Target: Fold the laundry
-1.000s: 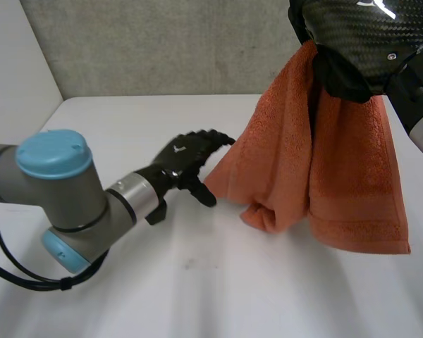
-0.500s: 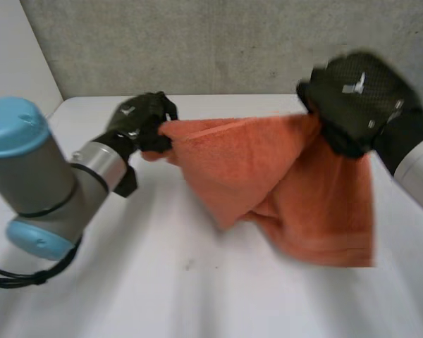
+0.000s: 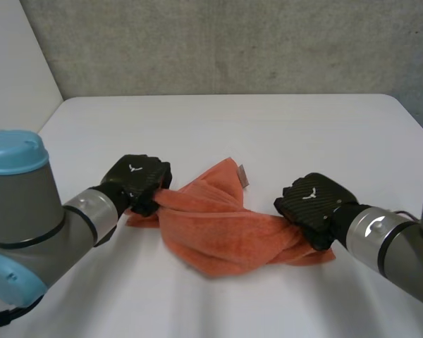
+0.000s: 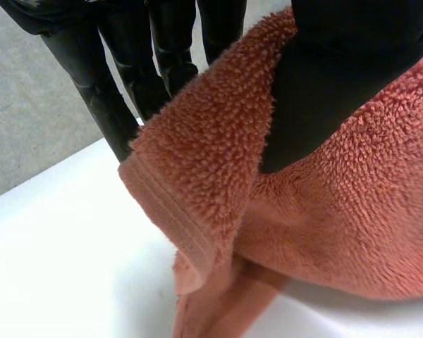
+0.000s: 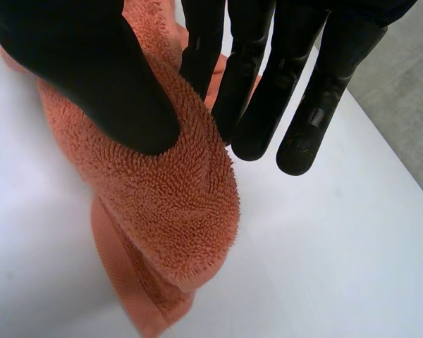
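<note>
The orange towel point(image 3: 222, 236) lies bunched at lower middle of frame on the white counter point(image 3: 268, 134); the left hand point(image 3: 135, 179) pinches its left end in curled fingers, the right hand point(image 3: 311, 204) its right end

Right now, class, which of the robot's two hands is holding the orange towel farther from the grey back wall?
The right hand, pinching the end of the towel nearer the robot; the left hand pinches the opposite end slightly closer to the wall.
</note>
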`<state>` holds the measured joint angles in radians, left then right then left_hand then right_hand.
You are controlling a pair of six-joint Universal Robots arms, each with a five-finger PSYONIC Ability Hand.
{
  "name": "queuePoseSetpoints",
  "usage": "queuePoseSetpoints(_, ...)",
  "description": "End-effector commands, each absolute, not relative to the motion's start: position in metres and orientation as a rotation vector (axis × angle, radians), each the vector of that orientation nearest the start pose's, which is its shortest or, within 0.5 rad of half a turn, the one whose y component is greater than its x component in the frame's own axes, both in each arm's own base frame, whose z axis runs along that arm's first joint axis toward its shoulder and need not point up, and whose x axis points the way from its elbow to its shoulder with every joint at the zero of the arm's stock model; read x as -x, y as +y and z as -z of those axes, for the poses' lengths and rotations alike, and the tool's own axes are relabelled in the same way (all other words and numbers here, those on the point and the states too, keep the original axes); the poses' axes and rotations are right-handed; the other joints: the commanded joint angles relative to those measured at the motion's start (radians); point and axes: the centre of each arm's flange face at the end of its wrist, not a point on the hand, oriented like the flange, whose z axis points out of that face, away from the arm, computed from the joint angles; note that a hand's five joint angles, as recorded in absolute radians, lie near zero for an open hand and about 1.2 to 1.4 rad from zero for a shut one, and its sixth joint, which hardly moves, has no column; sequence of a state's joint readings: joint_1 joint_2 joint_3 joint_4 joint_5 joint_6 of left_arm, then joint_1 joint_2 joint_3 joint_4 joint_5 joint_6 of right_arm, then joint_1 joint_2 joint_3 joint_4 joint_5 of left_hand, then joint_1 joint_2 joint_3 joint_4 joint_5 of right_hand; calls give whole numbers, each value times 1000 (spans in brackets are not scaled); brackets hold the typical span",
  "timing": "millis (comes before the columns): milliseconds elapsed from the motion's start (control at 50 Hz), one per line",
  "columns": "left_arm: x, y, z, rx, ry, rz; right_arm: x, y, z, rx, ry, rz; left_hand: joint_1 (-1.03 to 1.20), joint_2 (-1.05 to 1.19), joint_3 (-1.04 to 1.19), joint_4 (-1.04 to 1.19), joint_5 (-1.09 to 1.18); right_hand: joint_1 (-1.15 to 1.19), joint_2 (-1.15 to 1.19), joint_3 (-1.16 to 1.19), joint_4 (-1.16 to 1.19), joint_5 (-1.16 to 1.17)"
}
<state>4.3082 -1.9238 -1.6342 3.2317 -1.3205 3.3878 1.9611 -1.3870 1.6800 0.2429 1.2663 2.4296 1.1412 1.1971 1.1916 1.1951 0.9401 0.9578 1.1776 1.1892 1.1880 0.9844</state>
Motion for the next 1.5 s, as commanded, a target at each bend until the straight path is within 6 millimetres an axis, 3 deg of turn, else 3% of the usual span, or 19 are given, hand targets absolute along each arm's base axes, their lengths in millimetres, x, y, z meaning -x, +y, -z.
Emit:
queuePoseSetpoints(20, 294, -291, -171, -1108, 2443, 2145, -270, -204, -190, 1504, 2095, 1536, 255, 199, 205, 201, 282, 438, 219, 207, 208, 237)
queuePoseSetpoints(100, 305, -313, -159, -1103, 2392, 2204, -271, -211, -184, 1433, 2130, 1579, 255, 199, 205, 201, 282, 438, 219, 207, 208, 237)
queuePoseSetpoints(180, 310, -321, -150, -1111, 2392, 2206, -271, -220, -181, 1385, 2162, 1637, -178, -234, -228, -232, -151, 438, 219, 207, 208, 237)
queuePoseSetpoints(200, 311, -320, -151, -1113, 2396, 2207, -270, -223, -179, 1376, 2176, 1658, -484, -540, -535, -538, -458, 438, 219, 207, 208, 237)
queuePoseSetpoints(240, 312, -316, -152, -1121, 2401, 2205, -269, -226, -176, 1367, 2197, 1663, -727, -783, -777, -781, -700, 438, 219, 207, 208, 237)
queuePoseSetpoints(320, 310, -305, -165, -1126, 2387, 2222, -266, -231, -173, 1344, 2220, 1686, -822, -878, -872, -876, -795, 438, 219, 207, 208, 237)
queuePoseSetpoints(340, 304, -296, -178, -1113, 2368, 2242, -266, -232, -173, 1343, 2219, 1688, -877, -933, -928, -931, -851, 438, 219, 207, 208, 237)
queuePoseSetpoints(480, 281, -283, -204, -1026, 2327, 2274, -266, -232, -172, 1342, 2216, 1695, -881, -937, -931, -935, -854, 438, 219, 207, 208, 237)
queuePoseSetpoints(520, 265, -283, -209, -939, 2322, 2252, -266, -232, -171, 1342, 2217, 1693, -869, -925, -919, -923, -842, 438, 219, 207, 208, 237)
queuePoseSetpoints(600, 247, -282, -205, -837, 2343, 2187, -266, -229, -166, 1352, 2223, 1666, -822, -878, -872, -876, -795, 438, 219, 207, 208, 237)
queuePoseSetpoints(700, 233, -266, -179, -782, 2481, 1972, -266, -228, -160, 1358, 2234, 1643, -684, -740, -735, -738, -658, 438, 219, 207, 208, 237)
queuePoseSetpoints(800, 231, -261, -174, -777, 2536, 1911, -266, -227, -158, 1364, 2238, 1630, -675, -731, -726, -729, -649, 438, 219, 207, 208, 237)
queuePoseSetpoints(980, 229, -265, -159, -581, 2730, 1859, -266, -224, -151, 1375, 2251, 1597, -470, -526, -520, -524, -443, 438, 219, 207, 208, 237)
queuePoseSetpoints(1280, 233, -276, -138, -588, 2770, 1804, -265, -223, -148, 1379, 2255, 1589, -473, -529, -523, -527, -446, 438, 219, 207, 208, 237)
queuePoseSetpoints(1500, 240, -289, -133, -601, 2752, 1833, -266, -221, -147, 1387, 2253, 1585, -452, -508, -503, -506, -426, 438, 219, 207, 208, 237)
